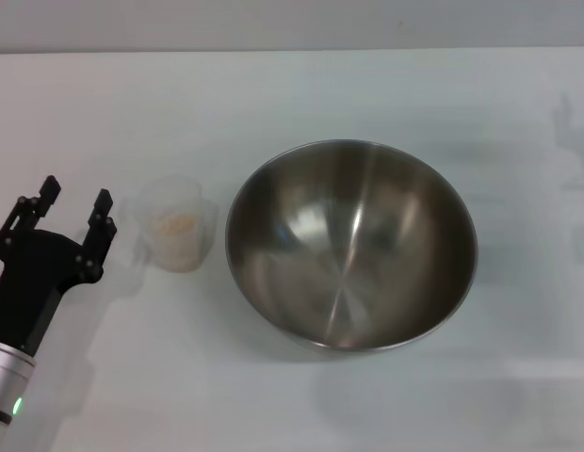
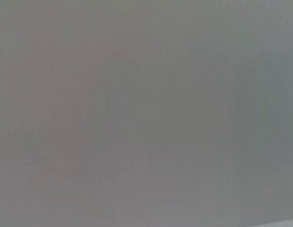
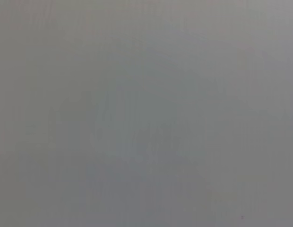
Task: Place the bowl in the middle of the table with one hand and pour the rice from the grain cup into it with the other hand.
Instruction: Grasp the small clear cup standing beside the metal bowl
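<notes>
Bowl (image 1: pixel 351 247) empty, grain cup (image 1: pixel 179 226) holding rice (image 1: pixel 174 224) beside it, left gripper (image 1: pixel 75 205) fingers spread, holding nothing

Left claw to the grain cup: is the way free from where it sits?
Probably yes. The left claw is open beside the grain cup, with only bare table between them; the bowl sits on the cup's far side.
</notes>
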